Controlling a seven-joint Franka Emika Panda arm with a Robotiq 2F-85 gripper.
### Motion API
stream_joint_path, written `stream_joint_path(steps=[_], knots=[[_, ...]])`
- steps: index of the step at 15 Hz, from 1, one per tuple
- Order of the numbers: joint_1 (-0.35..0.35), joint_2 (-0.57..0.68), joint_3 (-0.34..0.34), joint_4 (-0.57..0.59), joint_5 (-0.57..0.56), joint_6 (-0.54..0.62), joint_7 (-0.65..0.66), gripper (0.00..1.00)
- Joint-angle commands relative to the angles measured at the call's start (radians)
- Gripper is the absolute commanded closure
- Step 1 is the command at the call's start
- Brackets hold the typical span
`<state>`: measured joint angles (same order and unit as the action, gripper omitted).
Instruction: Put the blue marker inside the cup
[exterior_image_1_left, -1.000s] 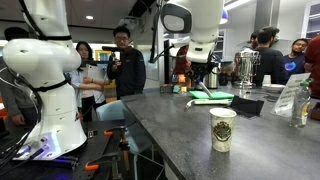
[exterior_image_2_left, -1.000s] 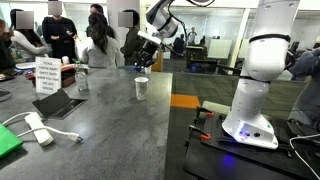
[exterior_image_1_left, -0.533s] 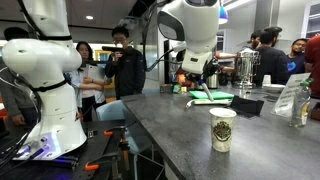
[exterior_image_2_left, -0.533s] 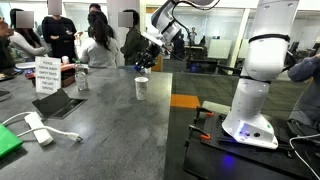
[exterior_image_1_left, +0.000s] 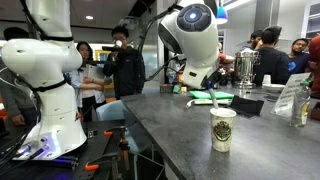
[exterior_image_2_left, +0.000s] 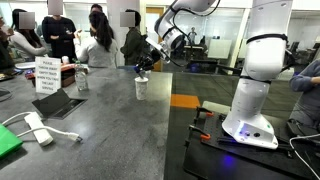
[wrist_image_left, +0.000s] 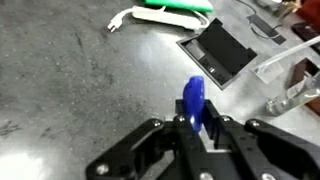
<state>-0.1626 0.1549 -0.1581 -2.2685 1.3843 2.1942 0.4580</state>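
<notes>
My gripper (wrist_image_left: 196, 128) is shut on the blue marker (wrist_image_left: 193, 103), whose blue end sticks out between the fingers in the wrist view. In both exterior views the gripper (exterior_image_2_left: 144, 64) hangs in the air above the grey table, behind and a little above the cup (exterior_image_2_left: 141, 88). The cup (exterior_image_1_left: 222, 130) is a white paper cup with a dark emblem, upright on the table. In an exterior view the gripper (exterior_image_1_left: 190, 79) is just beyond the cup. The cup is out of the wrist view.
A black outlet box is set into the table and a white power strip (wrist_image_left: 170, 12) lies on it. A sign card (exterior_image_2_left: 46, 76) and a clear bottle (exterior_image_2_left: 82, 81) stand nearby. Steel urns (exterior_image_1_left: 245, 68) stand at the back. People stand behind the table.
The arm has swung down and toward the cup with the marker in the gripper. The cup has not moved.
</notes>
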Motion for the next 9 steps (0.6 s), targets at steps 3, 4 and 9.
stream_joint_path(steps=[3, 4, 9], knots=[[-0.010, 0.039, -0.015, 0.002, 0.111, 0.000, -0.036, 0.94], [-0.010, 0.044, -0.018, 0.001, 0.119, 0.006, -0.041, 0.94], [-0.006, 0.050, -0.031, -0.001, 0.142, 0.063, -0.042, 0.52]])
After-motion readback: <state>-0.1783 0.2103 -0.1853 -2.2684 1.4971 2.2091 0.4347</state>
